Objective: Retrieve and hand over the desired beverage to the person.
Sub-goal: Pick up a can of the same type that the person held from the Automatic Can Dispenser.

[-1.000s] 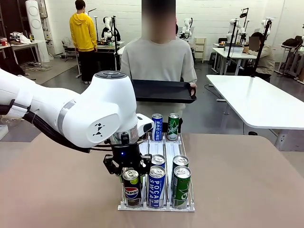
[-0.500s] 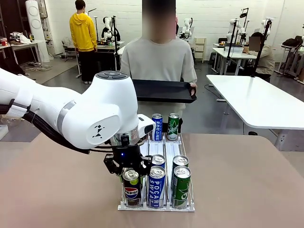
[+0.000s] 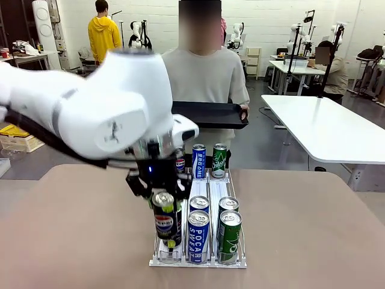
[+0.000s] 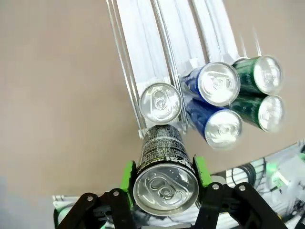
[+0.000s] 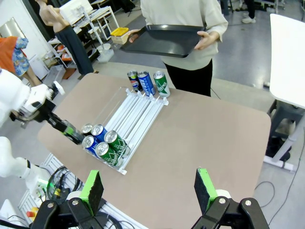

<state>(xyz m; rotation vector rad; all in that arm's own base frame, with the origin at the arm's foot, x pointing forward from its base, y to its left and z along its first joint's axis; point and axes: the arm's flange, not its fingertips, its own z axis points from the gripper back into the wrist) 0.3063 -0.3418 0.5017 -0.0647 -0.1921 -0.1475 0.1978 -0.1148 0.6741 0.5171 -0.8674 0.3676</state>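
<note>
Left hand [image 4: 164,172] clamped on the cola can [image 3: 165,220], holding it just above the front-left lane of the rack [image 3: 198,262]. Right hand [image 5: 148,188] hangs high over the desk [image 3: 313,229], fingers apart. Person [image 3: 201,75] stands at the far side with a black tray [image 3: 210,114].

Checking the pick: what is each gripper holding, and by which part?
The left gripper clamps the black Pepsi can by its sides near the top rim; the right gripper is open and empty.
</note>
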